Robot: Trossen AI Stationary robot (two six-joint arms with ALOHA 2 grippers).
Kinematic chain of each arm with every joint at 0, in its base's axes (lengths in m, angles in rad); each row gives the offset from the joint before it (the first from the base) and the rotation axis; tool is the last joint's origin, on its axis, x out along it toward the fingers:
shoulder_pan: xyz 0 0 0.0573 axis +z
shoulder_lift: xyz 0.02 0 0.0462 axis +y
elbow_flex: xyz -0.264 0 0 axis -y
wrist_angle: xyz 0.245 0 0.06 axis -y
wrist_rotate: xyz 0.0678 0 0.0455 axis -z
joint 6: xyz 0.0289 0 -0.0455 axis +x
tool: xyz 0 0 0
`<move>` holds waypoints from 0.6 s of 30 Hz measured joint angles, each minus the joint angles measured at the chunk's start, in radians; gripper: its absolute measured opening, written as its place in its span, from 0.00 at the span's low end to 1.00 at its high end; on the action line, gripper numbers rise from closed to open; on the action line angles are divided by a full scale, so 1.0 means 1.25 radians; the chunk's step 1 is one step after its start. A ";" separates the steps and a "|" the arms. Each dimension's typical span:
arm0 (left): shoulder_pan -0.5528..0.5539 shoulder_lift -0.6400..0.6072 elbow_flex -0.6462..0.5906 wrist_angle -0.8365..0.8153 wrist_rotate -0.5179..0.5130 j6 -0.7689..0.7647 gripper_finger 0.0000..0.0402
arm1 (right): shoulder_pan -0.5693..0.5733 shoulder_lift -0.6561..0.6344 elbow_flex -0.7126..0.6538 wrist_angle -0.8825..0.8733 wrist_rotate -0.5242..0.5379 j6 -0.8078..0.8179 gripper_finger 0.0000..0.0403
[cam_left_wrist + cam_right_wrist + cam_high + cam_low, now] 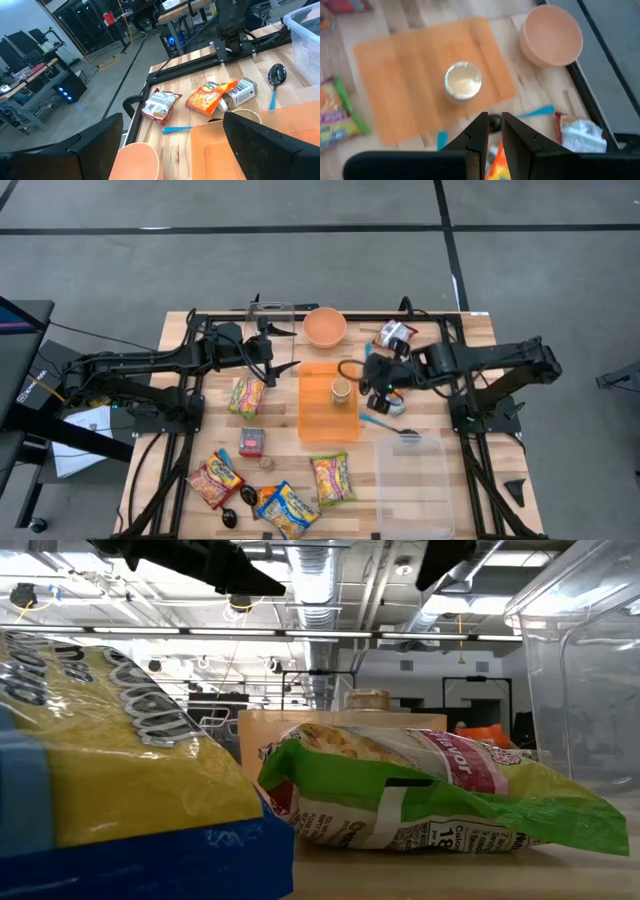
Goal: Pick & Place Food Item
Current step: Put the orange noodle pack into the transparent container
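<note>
Right hand, fingers together and empty, hovers at 3 o'clock of the small cream-lidded cup on the orange plastic mat; descending unopened risks toppling it.

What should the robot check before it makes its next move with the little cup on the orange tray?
1. Cup standing upright on the orange tray: ok.
2. Right hand beside the cup, not touching it: ok.
3. Right hand open enough to grab the cup: not ok, its fingers are nearly together.
4. Right hand empty: ok, nothing between its fingers.
5. Left hand out of the way, at the tray's far left corner, open: ok.
6. Orange bowl empty: ok.
</note>
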 joint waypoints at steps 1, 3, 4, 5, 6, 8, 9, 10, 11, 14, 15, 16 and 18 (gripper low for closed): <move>0.000 0.000 0.000 0.000 0.000 0.000 0.84 | 0.000 0.000 0.000 0.008 0.000 -0.002 0.12; 0.000 0.000 0.000 0.000 0.000 0.000 0.84 | -0.001 0.000 0.000 0.011 -0.004 -0.004 0.12; 0.000 0.000 0.000 0.000 0.000 0.000 0.84 | -0.002 0.000 0.000 0.012 -0.007 -0.004 0.12; 0.000 0.000 0.000 0.000 0.000 0.000 0.84 | -0.002 0.000 0.000 0.012 -0.010 -0.004 0.12; 0.000 0.000 0.000 0.000 0.001 0.000 0.84 | -0.002 0.000 0.000 0.012 -0.010 -0.004 0.12; 0.000 0.000 0.000 0.000 0.001 0.000 0.84 | -0.004 0.000 0.000 0.012 -0.009 -0.005 0.12; 0.000 0.000 0.000 0.000 0.001 0.000 0.84 | -0.004 0.000 0.000 0.012 -0.007 -0.005 0.12; 0.000 0.000 0.000 0.000 0.001 0.000 0.84 | -0.005 0.000 0.000 0.012 -0.006 -0.006 0.12; 0.000 0.000 0.000 0.000 0.001 0.000 0.84 | -0.004 0.000 0.000 0.012 -0.006 -0.009 0.12; 0.000 0.000 0.000 0.000 0.004 0.000 0.84 | -0.002 -0.001 0.000 0.012 -0.008 -0.010 0.12; 0.000 0.000 0.000 0.000 0.004 0.000 0.84 | -0.002 -0.001 0.000 0.012 -0.009 -0.010 0.12; 0.000 0.000 0.000 0.000 0.004 -0.001 0.84 | -0.003 -0.001 0.000 0.012 -0.009 -0.010 0.12; 0.000 0.000 0.000 0.000 0.003 -0.001 0.84 | -0.004 -0.001 0.000 0.012 -0.007 -0.010 0.12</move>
